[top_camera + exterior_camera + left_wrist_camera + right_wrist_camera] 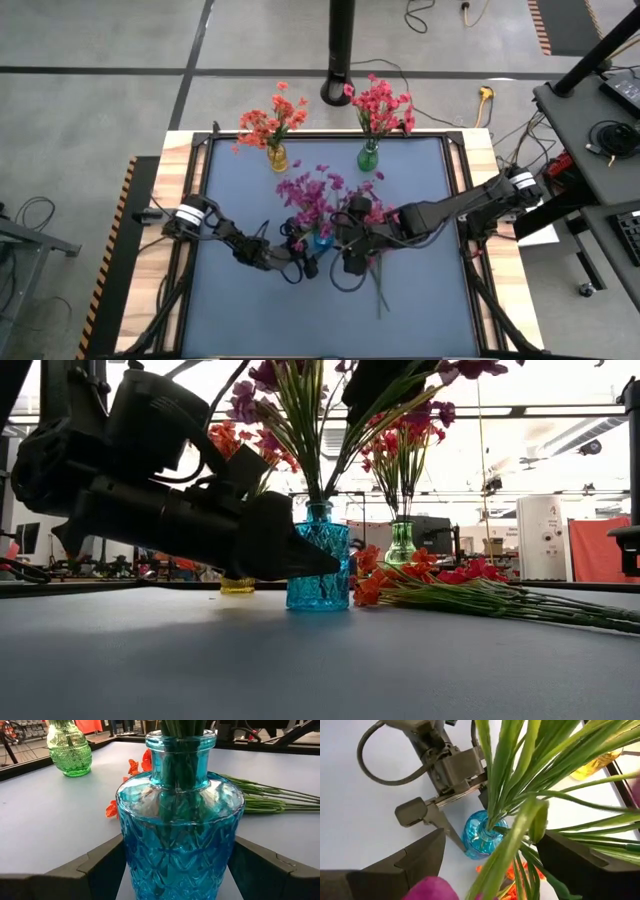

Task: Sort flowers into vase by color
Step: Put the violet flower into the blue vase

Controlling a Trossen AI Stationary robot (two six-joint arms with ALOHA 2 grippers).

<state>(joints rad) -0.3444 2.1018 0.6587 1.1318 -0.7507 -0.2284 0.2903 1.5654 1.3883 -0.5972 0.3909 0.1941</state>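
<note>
A blue glass vase (321, 241) stands mid-table with purple-magenta flowers (310, 195) in it. My left gripper (177, 845) is level with the vase and has a finger on either side of its body. My right gripper (492, 835) hangs open above the vase mouth (492, 827), with the green stems (520, 775) passing between its fingers. I cannot tell whether it touches them. Loose orange and red-pink sprigs (420, 575) lie flat on the table right of the vase, their stems (540, 605) pointing right. My left gripper holds the blue vase by its wide body (130, 845), pinched between the two fingers (100, 865). They come in level from the table's left, as the low view shows (300, 555). The vase stands upright on the table.
At the far edge, a yellow vase (277, 157) holds orange flowers and a green vase (368, 157) holds red-pink flowers. The loose sprigs (376, 275) lie under my right arm. The blue mat's near half and left side (240, 310) are free room.
</note>
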